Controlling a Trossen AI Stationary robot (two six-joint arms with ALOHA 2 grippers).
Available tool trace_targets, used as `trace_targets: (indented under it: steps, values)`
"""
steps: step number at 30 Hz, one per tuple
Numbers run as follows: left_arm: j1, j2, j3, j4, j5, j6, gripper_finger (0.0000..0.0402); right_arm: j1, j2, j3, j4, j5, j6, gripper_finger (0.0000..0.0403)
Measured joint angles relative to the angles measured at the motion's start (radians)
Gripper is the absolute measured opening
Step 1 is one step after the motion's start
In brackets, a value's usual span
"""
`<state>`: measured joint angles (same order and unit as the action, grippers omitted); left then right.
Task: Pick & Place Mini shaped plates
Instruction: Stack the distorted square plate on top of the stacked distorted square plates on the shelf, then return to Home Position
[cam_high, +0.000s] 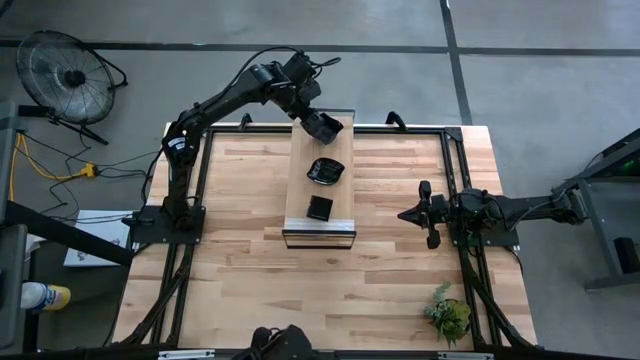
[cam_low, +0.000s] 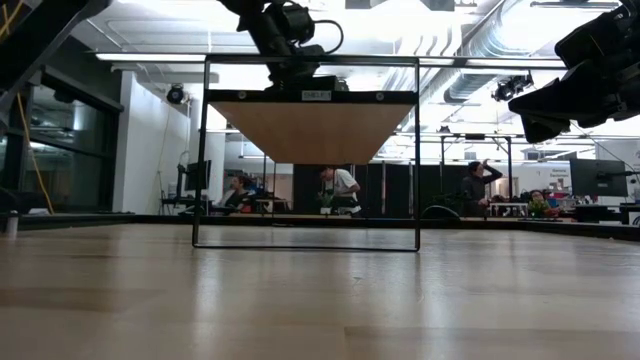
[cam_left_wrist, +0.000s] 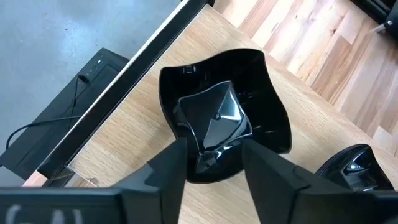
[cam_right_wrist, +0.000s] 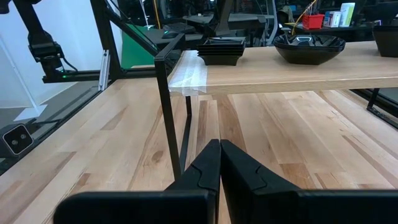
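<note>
- The high view is evenly lit and a little soft, with faint shadows under the arms on the desk (cam_high: 380, 250).
- In the low view, bright ceiling lights (cam_low: 440, 25) blow out the background, leaving the raised shelf (cam_low: 312, 125) and arms as dark silhouettes; the near desk surface is blurred.
- In the left wrist view, white glare streaks the glossy black plate (cam_left_wrist: 221, 115).

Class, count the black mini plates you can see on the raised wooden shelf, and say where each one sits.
3: a square plate near the shelf's front, a scalloped plate mid-shelf, and a third plate at the back under the left gripper. None seem hidden.
</note>
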<state>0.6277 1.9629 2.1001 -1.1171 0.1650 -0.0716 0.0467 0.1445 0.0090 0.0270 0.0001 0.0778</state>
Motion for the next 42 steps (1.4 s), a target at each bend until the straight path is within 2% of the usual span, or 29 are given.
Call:
trace_targets:
  steps: [3, 9, 15, 17, 20, 23, 26, 34, 40, 42]
  values:
    - [0.001, 0.0, 0.0, 0.011, 0.0, 0.0, 0.0166, 0.0, 0.0, 0.0, 0.0, 0.0, 0.0, 0.0005]
    - [0.0, -0.001, 0.049, 0.003, 0.006, 0.064, 0.017, 0.0, 0.0, 0.0, 0.0, 0.0, 0.0, 0.0005]
    - [-0.026, -0.041, 0.139, -0.117, 0.002, 0.153, 0.017, 0.0, 0.0, 0.0, 0.0, 0.0, 0.0, 0.0005]
    - [-0.061, -0.088, 0.139, -0.147, -0.048, 0.157, 0.017, 0.0, 0.0, 0.0, 0.0, 0.0, 0.0, 0.0005]
    - [-0.145, -0.16, 0.117, -0.143, -0.176, 0.173, 0.017, 0.0, 0.0, 0.0, 0.0, 0.0, 0.0, 0.0005]
    - [-0.249, -0.213, 0.08, -0.119, -0.302, 0.173, 0.017, 0.0, 0.0, 0.0, 0.0, 0.0, 0.0, 0.0005]
    - [-0.346, -0.249, 0.03, -0.067, -0.353, 0.176, 0.017, 0.0, 0.0, 0.0, 0.0, 0.0, 0.0, 0.0005]
    - [-0.521, -0.325, -0.182, 0.169, -0.402, 0.157, 0.017, 0.0, 0.0, 0.0, 0.0, 0.0, 0.0, 0.0005]
    - [-0.574, -0.388, -0.329, 0.302, -0.402, 0.154, 0.017, 0.0, 0.0, 0.0, 0.0, 0.0, 0.0, 0.0005]
    - [-0.576, -0.44, -0.411, 0.339, -0.363, 0.144, 0.017, 0.0, 0.0, 0.0, 0.0, 0.0, 0.0, 0.0005]
